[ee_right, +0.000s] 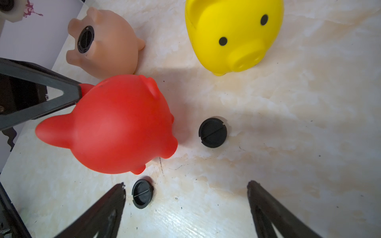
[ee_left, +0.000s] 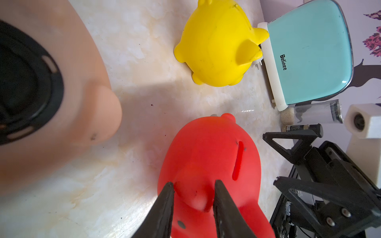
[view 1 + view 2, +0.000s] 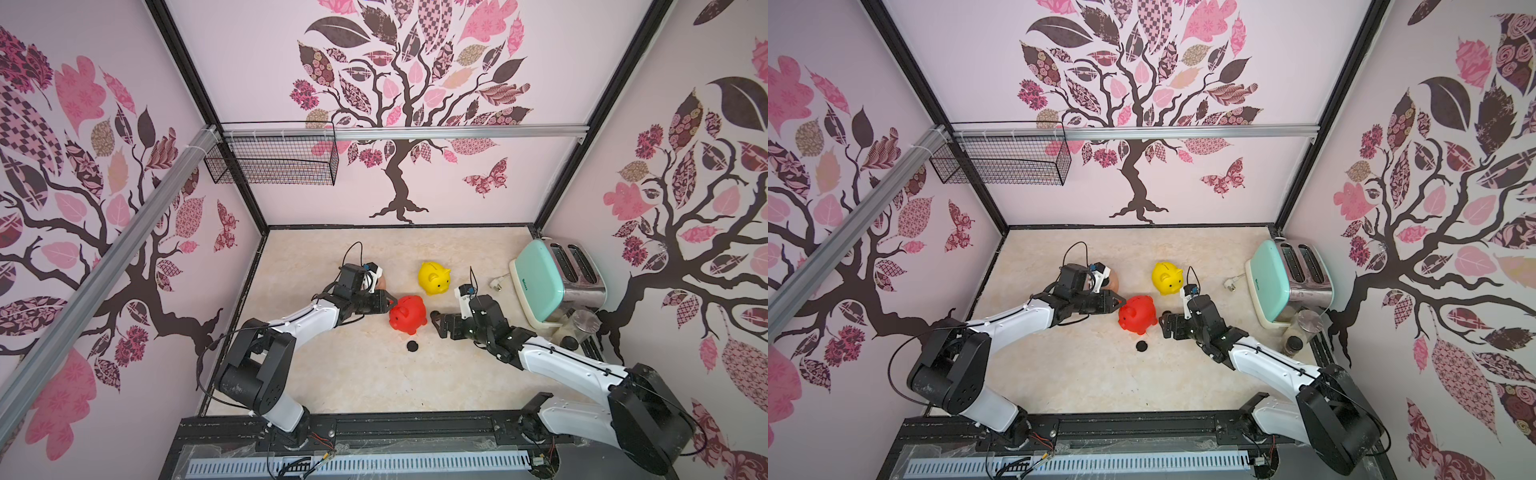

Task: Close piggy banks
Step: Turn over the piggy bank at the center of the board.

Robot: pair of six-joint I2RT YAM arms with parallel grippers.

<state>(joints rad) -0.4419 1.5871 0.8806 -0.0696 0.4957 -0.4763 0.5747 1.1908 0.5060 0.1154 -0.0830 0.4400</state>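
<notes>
The red piggy bank (image 3: 408, 313) (image 3: 1138, 313) (image 1: 123, 123) stands mid-table. My left gripper (image 3: 390, 302) (image 2: 193, 185) is shut on one of its ears, the coin slot (image 2: 238, 160) just beyond. The yellow piggy bank (image 3: 434, 277) (image 1: 233, 31) stands upright behind it. The peach-pink piggy bank (image 3: 1113, 280) (image 1: 111, 51) lies on its back by my left wrist, a black plug (image 1: 86, 39) sitting in its belly hole. My right gripper (image 3: 434, 322) (image 1: 185, 185) is open, just right of the red pig. Two loose black plugs (image 1: 212, 132) (image 1: 142, 193) lie on the table near it.
A mint-green toaster (image 3: 544, 282) (image 2: 309, 55) stands at the right wall, with a clear jar (image 3: 582, 326) and a small dark bottle (image 3: 568, 343) in front of it. A wire basket (image 3: 274, 160) hangs on the back-left rail.
</notes>
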